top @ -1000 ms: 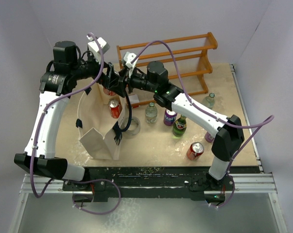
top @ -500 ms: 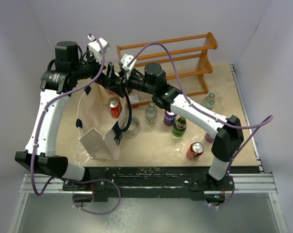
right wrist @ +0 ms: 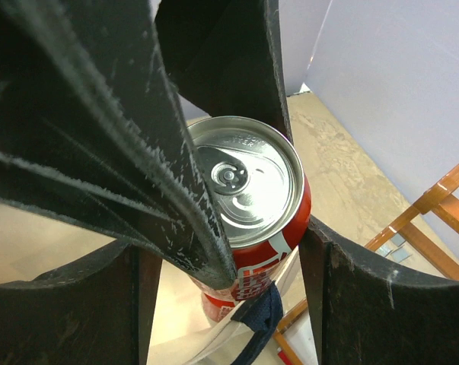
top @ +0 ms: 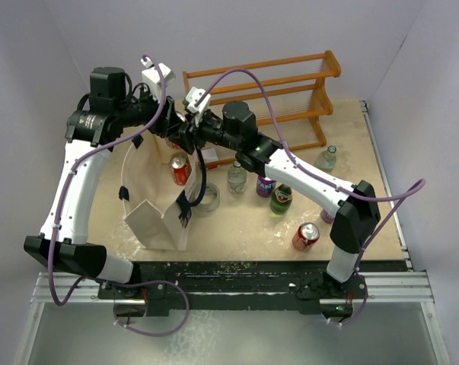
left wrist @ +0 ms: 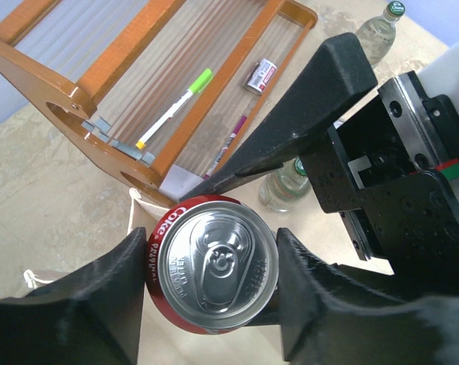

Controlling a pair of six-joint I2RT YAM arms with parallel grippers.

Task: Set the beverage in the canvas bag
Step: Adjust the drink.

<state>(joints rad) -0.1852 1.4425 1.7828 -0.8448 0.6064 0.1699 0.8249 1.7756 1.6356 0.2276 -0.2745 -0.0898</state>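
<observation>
The beverage, a red Coke can (left wrist: 218, 262), hangs upright in the air between both grippers. My left gripper (left wrist: 212, 268) has its two black fingers pressed against the can's sides. My right gripper (right wrist: 229, 251) is shut on the same can (right wrist: 248, 182) from the other side, and its finger (left wrist: 290, 114) shows in the left wrist view. In the top view the two grippers meet at the can (top: 171, 143), above the far rim of the canvas bag (top: 149, 205). The bag stands open, cream with a navy handle (right wrist: 263, 319).
A second red can (top: 180, 170) stands by the bag's far right corner. Behind it is the orange wooden rack (top: 267, 84). To the right stand a clear bottle (top: 237, 176), a purple can (top: 266, 182), a green bottle (top: 282, 198), a red can (top: 305, 236) and another bottle (top: 329, 157).
The left gripper's jaws have closed in onto the can that the right gripper holds. Both arms have barely moved.
</observation>
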